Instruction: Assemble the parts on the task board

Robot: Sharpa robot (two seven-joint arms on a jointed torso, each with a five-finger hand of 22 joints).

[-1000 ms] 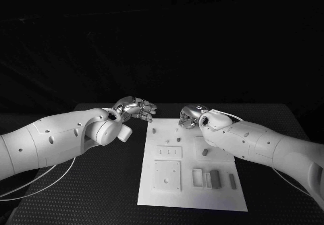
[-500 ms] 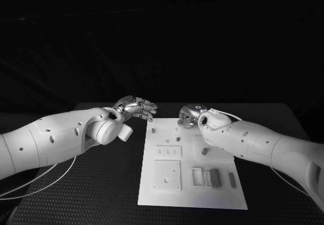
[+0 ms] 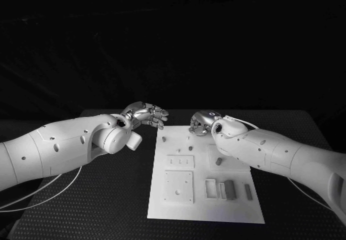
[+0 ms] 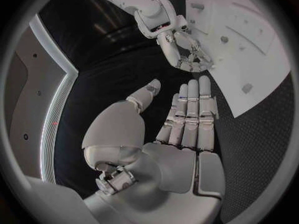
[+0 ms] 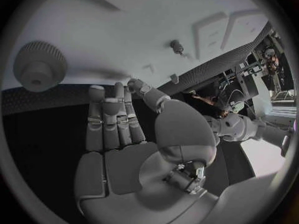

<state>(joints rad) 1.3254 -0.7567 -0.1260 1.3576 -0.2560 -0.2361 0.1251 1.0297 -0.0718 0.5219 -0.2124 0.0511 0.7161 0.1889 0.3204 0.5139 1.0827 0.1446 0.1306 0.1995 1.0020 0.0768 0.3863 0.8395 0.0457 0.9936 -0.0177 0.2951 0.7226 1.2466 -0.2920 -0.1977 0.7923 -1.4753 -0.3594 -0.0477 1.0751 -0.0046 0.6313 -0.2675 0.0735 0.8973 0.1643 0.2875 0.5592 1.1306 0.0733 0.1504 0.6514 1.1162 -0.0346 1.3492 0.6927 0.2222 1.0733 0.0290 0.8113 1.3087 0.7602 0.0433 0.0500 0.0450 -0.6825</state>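
L hand point(image 4: 181, 129) flat, fingers together; R hand point(image 4: 184, 47) over task board point(image 4: 249, 40).

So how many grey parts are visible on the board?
5: two pegs toward the far end, one piece beside the right arm, a block and a thin bar near right. The arm may hide more.

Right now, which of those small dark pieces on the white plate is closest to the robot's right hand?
The small peg standing near the task board's far end, just below the right hand. The longer dark pieces lie at the near end, well away from it.
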